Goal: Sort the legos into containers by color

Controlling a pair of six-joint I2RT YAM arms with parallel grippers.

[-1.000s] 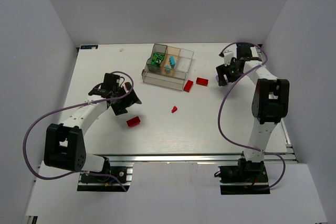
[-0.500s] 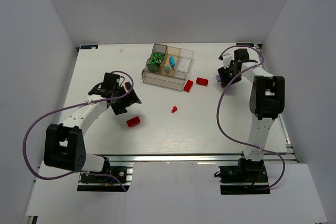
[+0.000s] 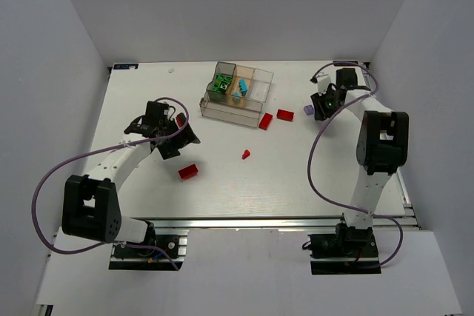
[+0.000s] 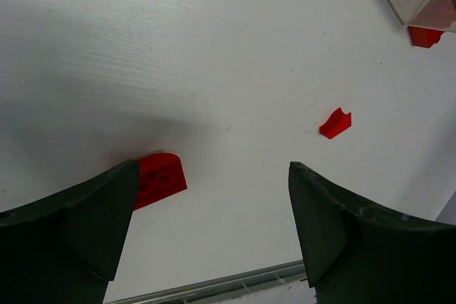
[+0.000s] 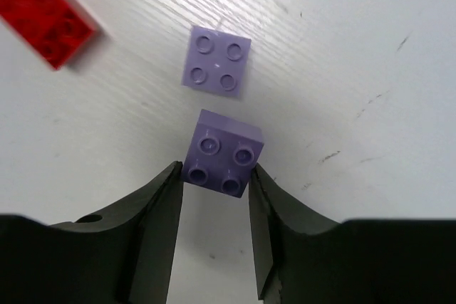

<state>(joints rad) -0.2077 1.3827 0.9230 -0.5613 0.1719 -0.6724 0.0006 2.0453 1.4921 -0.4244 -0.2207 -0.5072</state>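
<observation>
Right gripper (image 5: 215,173): clamped on a purple brick (image 5: 222,164), with one finger (image 5: 153,233) against each of two opposite sides.
Purple brick: between the right fingertips, studs facing the wrist camera. Whether it is off the table (image 3: 148,86) cannot be told.
Second purple brick (image 5: 216,60): just beyond the right fingertips, flat on the table with studs up. It is close to the gripped one, with a narrow gap between them.
Long red brick (image 5: 46,23): beyond the right fingertips and off to the left in the wrist view, clear of both purple bricks.
Left gripper (image 4: 212,176): fingers spread wide above the table, nothing between them.
Red brick (image 4: 160,179): on the table just inside the left-hand finger in the wrist view, partly hidden behind its tip.
Small red wedge (image 4: 335,123): ahead of the left gripper's fingertips, toward its right-hand finger, well apart from the red brick.
Tray (image 3: 229,111): beyond the left gripper and to its right, and to the left of the right gripper.
Green bricks (image 3: 218,86): in the tray compartment nearest the left gripper's side.
Cyan bricks (image 3: 238,88): in the tan middle section of the tray.
Corner red brick (image 3: 265,120): against the tray corner that faces the right gripper, between the tray and the long red brick.
</observation>
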